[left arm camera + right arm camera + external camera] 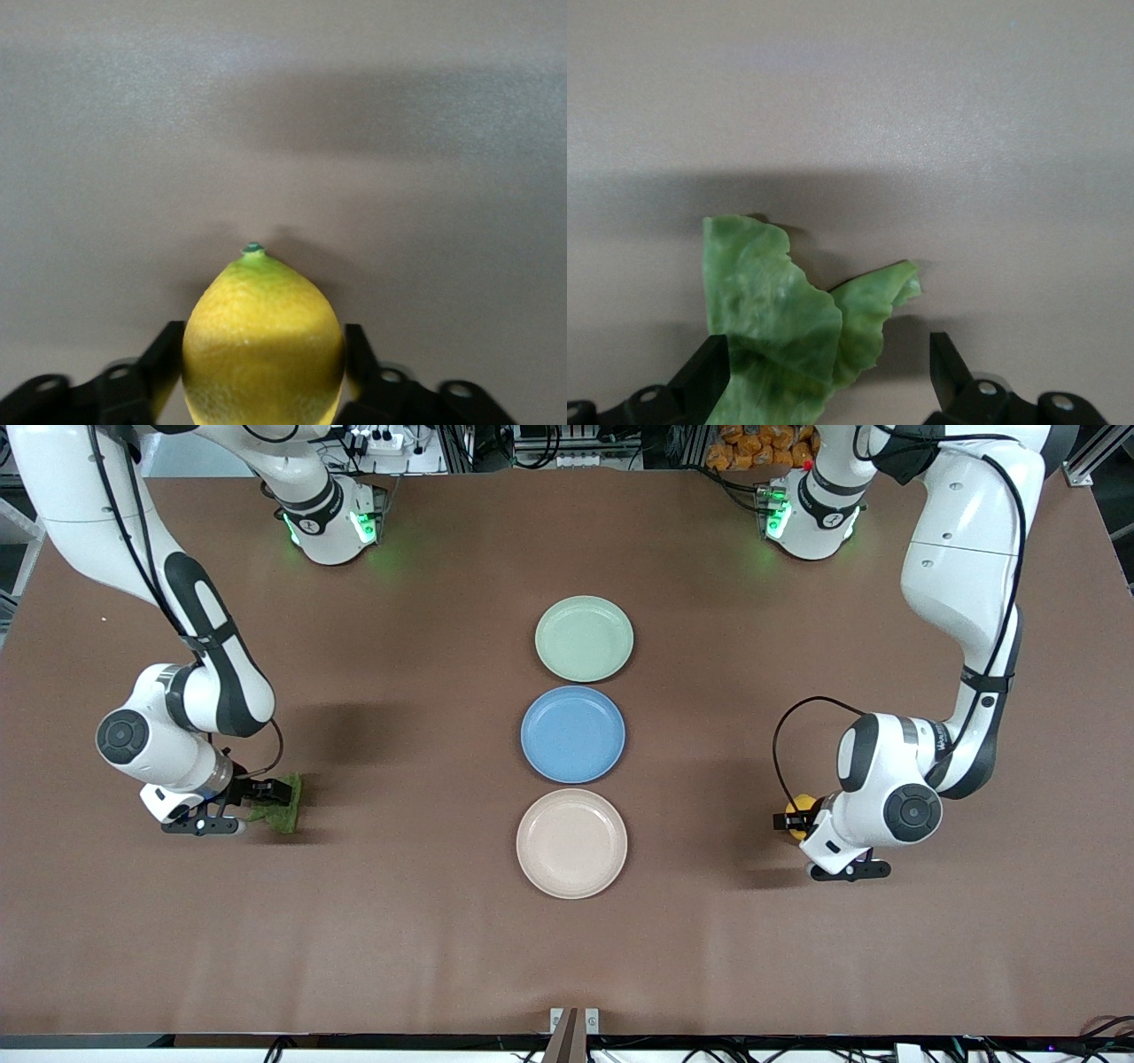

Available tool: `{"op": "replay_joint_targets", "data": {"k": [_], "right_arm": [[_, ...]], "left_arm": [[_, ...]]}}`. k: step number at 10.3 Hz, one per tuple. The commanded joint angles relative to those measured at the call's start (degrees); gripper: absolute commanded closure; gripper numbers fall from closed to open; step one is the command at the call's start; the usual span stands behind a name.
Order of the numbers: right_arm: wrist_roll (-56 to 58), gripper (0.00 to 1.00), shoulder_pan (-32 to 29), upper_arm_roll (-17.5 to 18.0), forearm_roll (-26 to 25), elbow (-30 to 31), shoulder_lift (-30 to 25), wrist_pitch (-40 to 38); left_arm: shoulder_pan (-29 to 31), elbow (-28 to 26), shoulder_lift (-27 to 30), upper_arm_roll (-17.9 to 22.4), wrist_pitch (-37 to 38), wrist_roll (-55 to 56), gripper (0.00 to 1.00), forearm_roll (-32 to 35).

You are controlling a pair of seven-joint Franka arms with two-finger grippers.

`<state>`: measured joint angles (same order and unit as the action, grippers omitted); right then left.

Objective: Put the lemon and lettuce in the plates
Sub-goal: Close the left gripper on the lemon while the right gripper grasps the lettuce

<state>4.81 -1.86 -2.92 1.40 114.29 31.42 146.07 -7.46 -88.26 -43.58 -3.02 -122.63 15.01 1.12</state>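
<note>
My left gripper (791,821) is down at the tabletop (407,921) toward my left arm's end, jaws pressed against both flanks of the lemon (263,345). Its rind is smooth, bright yellow, oval, tapering to a small green nub. The lemon sits on the brown surface, a soft shadow around it.

My right gripper (262,794) is low at my right arm's end, and the lettuce (788,328) lies between its jaws: wrinkly, glossy green, an irregular folded leaf with a ragged edge. One jaw meets the leaf; the other stands clear, with bare tabletop in the gap. So these jaws are released, not yet pinching.

Down the middle runs a column of three round, shallow, rimmed plates, matte and smooth. The mint green plate (584,638) is farthest from the front camera, the blue plate (573,733) is between, and the beige-cream plate (571,843) is nearest. All three lie well apart from both grippers.
</note>
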Motion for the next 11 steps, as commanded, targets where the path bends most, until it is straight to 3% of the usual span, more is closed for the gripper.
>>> {"op": "replay_joint_targets", "data": {"k": [1,5,6,11], "right_arm": [[-0.59,0.00,-0.25,0.45,0.79,0.14,0.92,1.67],[-5.94,0.00,0.89,0.54,0.80,0.14,1.45,1.58],[-7.61,0.06,1.68,0.46,0.80,0.14,1.45,1.41],[-10.35,0.77,2.12,0.54,0.80,-0.47,1.36,0.62]], "left_arm": [[-0.36,0.63,-0.19,0.12,-0.24,2.57,1.00,1.52],[-1.32,0.72,0.34,0.12,-0.33,4.23,1.00,1.52],[-2.19,1.07,0.52,0.12,-0.24,6.24,1.00,1.43],[-3.78,1.25,2.88,-0.06,-0.24,12.05,1.00,0.81]]}}
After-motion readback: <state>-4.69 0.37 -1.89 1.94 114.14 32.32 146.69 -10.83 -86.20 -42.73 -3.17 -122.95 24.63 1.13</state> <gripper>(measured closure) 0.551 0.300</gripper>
